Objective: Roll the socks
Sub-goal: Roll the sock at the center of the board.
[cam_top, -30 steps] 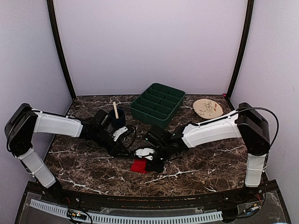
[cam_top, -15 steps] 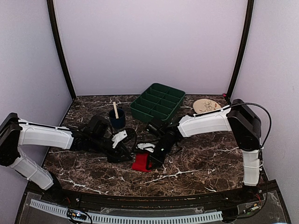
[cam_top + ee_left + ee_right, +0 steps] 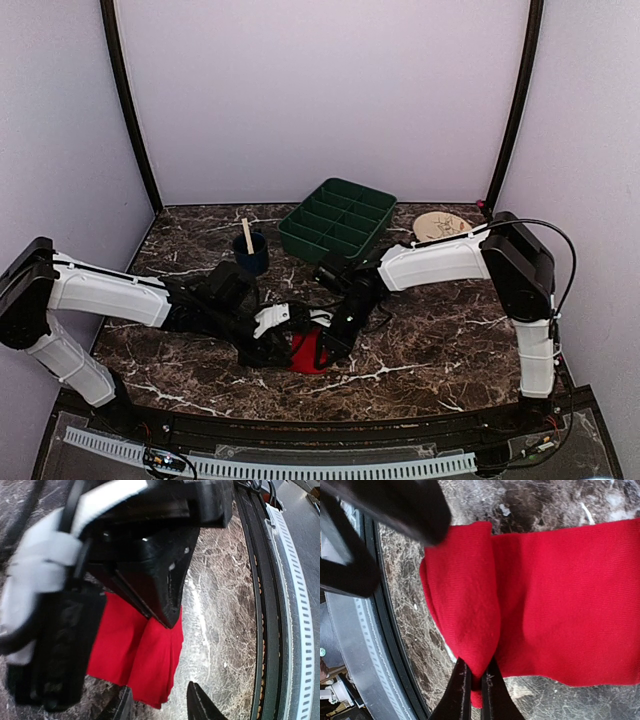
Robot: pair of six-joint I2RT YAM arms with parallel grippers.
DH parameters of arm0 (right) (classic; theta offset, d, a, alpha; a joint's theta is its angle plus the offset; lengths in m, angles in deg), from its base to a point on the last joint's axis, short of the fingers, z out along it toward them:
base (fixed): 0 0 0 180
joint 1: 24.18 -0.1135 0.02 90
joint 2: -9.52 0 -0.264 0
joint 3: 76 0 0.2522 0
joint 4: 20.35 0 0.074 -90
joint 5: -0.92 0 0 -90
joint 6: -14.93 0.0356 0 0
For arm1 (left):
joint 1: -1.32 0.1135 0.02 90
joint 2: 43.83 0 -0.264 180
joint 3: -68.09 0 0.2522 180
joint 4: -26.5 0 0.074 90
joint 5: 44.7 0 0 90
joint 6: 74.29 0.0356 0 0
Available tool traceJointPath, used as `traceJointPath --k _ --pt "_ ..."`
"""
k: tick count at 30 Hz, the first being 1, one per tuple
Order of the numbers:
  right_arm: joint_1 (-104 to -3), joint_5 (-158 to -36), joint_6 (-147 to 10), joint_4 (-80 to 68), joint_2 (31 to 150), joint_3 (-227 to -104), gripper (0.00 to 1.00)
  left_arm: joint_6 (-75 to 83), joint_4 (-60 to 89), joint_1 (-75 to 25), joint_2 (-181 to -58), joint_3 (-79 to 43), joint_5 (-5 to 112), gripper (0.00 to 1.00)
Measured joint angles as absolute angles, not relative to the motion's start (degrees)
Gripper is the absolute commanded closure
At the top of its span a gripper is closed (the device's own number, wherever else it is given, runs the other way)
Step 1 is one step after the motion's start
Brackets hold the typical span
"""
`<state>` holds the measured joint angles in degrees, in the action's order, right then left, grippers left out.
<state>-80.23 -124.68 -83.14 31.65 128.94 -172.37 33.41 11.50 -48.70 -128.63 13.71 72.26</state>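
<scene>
Red sock (image 3: 308, 352) lies at the near middle of the marble worktop (image 3: 450, 340).
Behind it stand a green compartment tray (image 3: 322, 250), a round tan plate (image 3: 440, 226) and a dark blue cup (image 3: 250, 258) holding a wooden stick (image 3: 246, 234). The right jaws pinch a fold at the sock's edge; the left jaws stand narrowly apart, tips either side of its corner.

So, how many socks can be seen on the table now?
1: a red sock, front centre, pinched by the right gripper. Another may lie hidden.
</scene>
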Motion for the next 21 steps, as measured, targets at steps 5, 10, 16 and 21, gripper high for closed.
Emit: traceJointPath --k 5,10,16,21 --pt "-80.19 -125.53 -83.14 31.91 128.94 -172.37 1.00 35.02 9.71 -50.16 -131.55 11.81 72.02 0.60" --pt "-80.01 -126.23 -83.14 32.08 128.94 -172.37 1.00 36.49 9.08 -51.34 -133.67 9.97 70.40 0.60" --pt "-79.77 -126.91 -83.34 32.50 128.94 -172.37 1.00 37.86 8.64 -52.56 -135.62 9.19 67.98 0.60" --pt "-79.49 -127.04 -83.56 32.96 129.00 -172.35 1.00 38.32 7.96 -52.78 -137.46 7.98 67.47 0.62"
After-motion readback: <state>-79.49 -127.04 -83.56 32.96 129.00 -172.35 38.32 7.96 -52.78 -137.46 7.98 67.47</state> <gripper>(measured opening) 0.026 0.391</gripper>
